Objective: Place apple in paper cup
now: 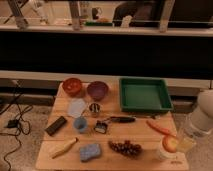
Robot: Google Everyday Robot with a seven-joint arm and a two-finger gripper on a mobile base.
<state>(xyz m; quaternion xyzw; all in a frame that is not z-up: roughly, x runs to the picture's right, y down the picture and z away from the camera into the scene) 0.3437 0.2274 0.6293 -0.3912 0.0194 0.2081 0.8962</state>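
Apple [170, 143] is over the paper cup [165, 154] at the tabletop's [60, 107] front right corner; the claw [186, 141], grip impossible to tell, is right by it and may knock the light cup over.

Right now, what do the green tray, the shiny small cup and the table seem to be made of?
Green tray: likely plastic, even matte colour. Small cup: probably metal, grey shine. Table: wood, pale planks with seams. The hand is at the table's right edge, right by the apple over the paper cup, grip impossible to tell.
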